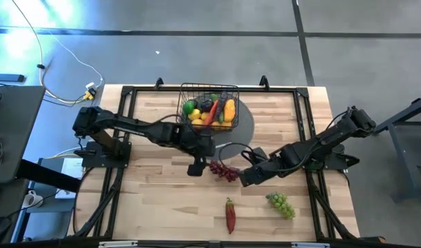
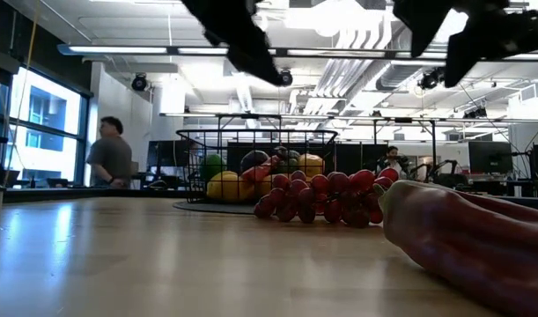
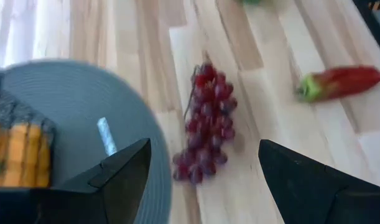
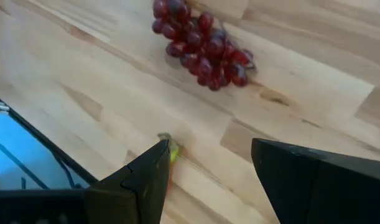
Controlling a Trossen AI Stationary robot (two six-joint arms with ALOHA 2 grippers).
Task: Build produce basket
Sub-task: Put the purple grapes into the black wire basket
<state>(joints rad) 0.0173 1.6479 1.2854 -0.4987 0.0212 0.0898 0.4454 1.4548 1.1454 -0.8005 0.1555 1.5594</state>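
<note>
Overhead, the black wire basket point(image 1: 209, 108) sits at twelve o'clock on the table point(image 1: 155, 200), holding yellow, green and orange produce point(image 1: 210, 110). Red grapes point(image 1: 224, 171) lie at centre between the left gripper point(image 1: 196, 167) and right gripper point(image 1: 246, 178), both with fingers spread and empty. Basket contents blur together.

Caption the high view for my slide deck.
Both open grippers, left and right, flank red grapes below the filled basket.
</note>
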